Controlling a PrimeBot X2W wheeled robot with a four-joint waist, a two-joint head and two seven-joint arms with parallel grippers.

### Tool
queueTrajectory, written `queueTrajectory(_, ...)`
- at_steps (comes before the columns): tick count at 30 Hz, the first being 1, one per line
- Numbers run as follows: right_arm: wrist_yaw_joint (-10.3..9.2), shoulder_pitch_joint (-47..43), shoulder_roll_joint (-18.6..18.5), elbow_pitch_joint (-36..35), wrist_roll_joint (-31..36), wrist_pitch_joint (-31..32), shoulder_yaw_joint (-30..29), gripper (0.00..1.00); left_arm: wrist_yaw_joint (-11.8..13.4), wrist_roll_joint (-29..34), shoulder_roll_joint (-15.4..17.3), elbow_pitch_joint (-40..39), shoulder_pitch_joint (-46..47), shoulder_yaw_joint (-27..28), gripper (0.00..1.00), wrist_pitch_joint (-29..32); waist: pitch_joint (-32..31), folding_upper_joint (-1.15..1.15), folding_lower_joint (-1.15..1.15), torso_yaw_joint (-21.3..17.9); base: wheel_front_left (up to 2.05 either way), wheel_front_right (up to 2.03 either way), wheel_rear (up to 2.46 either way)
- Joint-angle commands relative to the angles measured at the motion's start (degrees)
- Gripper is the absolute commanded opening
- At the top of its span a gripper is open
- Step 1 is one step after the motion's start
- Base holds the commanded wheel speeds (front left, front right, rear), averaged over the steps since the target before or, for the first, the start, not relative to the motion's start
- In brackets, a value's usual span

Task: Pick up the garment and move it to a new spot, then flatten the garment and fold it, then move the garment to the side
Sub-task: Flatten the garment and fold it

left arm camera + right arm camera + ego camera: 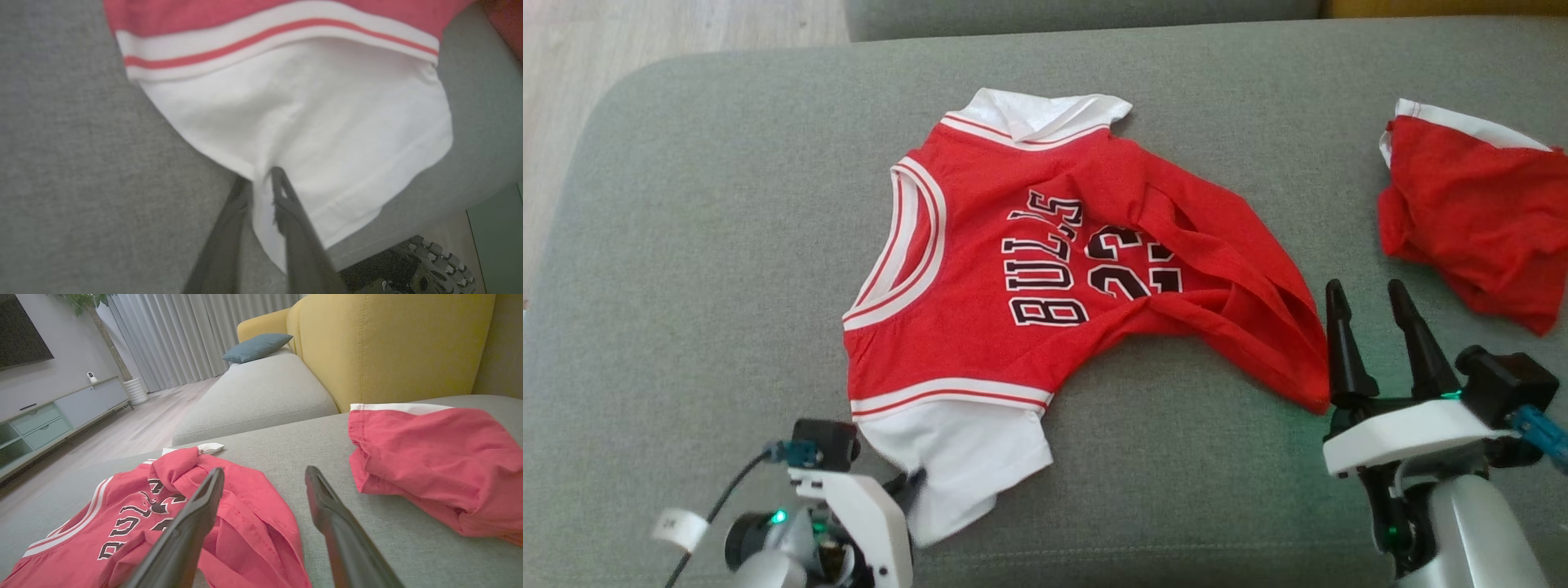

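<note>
- The red basketball jersey with white sleeves (1045,269) lies rumpled on the grey fabric sofa cushion (686,245).
- Pick-up step: the left gripper (261,177) pinches a sleeve; the right gripper (1365,287) gapes open.
- Next, probably: lift it clear.

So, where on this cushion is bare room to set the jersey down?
Widest: bare cushion between the neckline of the Bulls jersey and the cushion's left edge. Also the strip behind the jersey. Crowded: the right, where the fingers of the right gripper stand between jersey hem and red shorts.
</note>
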State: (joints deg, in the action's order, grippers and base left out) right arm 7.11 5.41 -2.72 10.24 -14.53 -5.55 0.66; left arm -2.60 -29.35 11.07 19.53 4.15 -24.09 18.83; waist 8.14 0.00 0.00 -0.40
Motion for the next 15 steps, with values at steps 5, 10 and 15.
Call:
queueTrajectory(5,0.37,1.6,-0.2,-2.1,0.6,-0.8,0.2,1.0,1.0,1.2,-0.2,-0.2,4.8,2.3,0.0,-4.4,0.0,0.0,0.0,0.1,0.0,0.0,0.0)
queueTrajectory(10,0.37,1.2,-0.2,-1.4,0.5,-0.8,-0.2,1.0,1.9,2.6,0.0,-1.9,6.5,3.6,0.0,-10.4,-0.9,0.0,0.0,0.5,0.0,0.0,0.0)
queueTrajectory(15,0.37,0.7,-0.2,-0.3,0.3,-0.2,-0.2,1.0,3.0,3.9,0.5,-4.2,8.1,4.9,0.0,-15.4,-1.6,0.0,0.0,0.6,0.0,0.0,0.0)
